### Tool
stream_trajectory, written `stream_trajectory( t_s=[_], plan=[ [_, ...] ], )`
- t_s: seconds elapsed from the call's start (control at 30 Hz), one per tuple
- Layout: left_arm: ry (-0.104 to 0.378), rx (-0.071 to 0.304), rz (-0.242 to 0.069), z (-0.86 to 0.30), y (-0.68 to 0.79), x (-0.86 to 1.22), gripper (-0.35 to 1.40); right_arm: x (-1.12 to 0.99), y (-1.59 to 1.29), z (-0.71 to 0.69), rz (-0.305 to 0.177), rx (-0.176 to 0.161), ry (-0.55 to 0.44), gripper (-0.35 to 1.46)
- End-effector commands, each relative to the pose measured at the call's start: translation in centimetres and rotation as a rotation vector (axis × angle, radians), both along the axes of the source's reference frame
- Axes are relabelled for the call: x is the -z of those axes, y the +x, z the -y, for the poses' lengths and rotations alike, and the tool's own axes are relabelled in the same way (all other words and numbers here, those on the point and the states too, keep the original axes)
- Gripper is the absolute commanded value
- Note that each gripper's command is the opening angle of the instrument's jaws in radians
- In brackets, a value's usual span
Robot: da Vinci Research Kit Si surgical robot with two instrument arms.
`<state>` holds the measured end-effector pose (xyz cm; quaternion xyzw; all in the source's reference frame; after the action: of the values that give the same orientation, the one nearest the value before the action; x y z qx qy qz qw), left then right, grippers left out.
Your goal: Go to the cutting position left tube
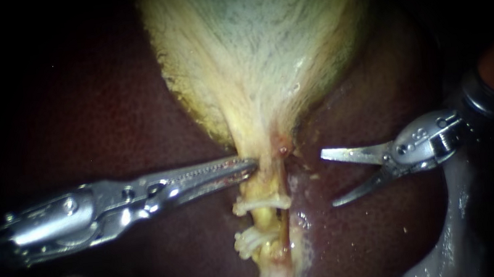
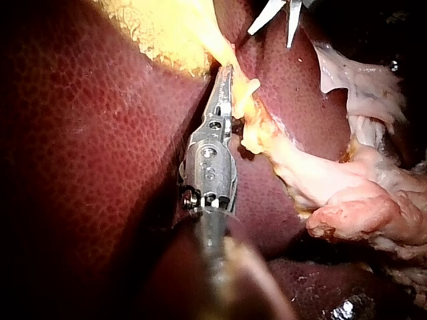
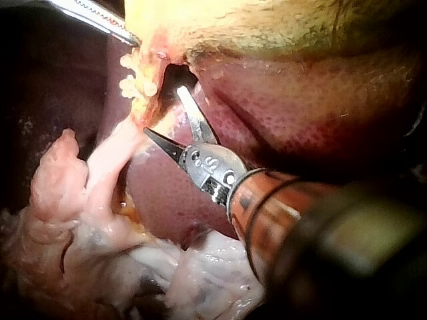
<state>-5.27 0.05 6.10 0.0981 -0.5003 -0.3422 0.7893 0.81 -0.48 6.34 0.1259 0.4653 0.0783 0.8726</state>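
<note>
Tube, clipped, lies near right instrument, ahead of its spread jaws, untouched.

The left tube, slim and pale yellow, is running from the gallbladder neck toward the near edge, lying on dark liver and carrying two white clips crosswise.
</note>
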Motion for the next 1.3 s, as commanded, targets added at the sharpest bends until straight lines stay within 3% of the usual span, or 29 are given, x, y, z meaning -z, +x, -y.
stream_trajectory(
  t_s=[0.03,0.1,0.3,0.5,0.63,0.77,1.03,1.3],
  plan=[
    [0.002,0.001,0.0,-0.02,0.02,0.03,-0.03,-0.01,0.01,0.01,-0.007,0.005,0.003,1.43],
    [0.007,-0.003,0.005,-0.08,0.08,0.09,-0.03,0.01,0.09,0.1,-0.029,0.029,0.013,1.43],
    [0.011,0.034,-0.005,-0.33,0.32,0.32,-0.03,-0.05,0.44,0.43,-0.077,0.067,0.084,1.43],
    [0.009,0.049,-0.005,-0.37,0.39,0.4,-0.03,-0.32,0.76,0.76,-0.105,0.099,0.131,1.43],
    [0.01,0.049,-0.005,-0.37,0.41,0.44,-0.03,-0.54,0.88,0.9,-0.081,0.129,0.145,1.43],
    [0.01,0.05,-0.006,-0.34,0.42,0.5,-0.03,-0.69,0.88,0.89,-0.05,0.132,0.126,1.42],
    [0.013,0.056,-0.004,-0.26,0.45,0.6,-0.03,-0.78,0.7,0.73,0.002,0.116,0.111,1.38],
    [0.012,0.057,-0.002,-0.18,0.41,0.69,-0.03,-0.82,0.77,0.7,0.006,0.108,0.109,1.37]
  ],
)
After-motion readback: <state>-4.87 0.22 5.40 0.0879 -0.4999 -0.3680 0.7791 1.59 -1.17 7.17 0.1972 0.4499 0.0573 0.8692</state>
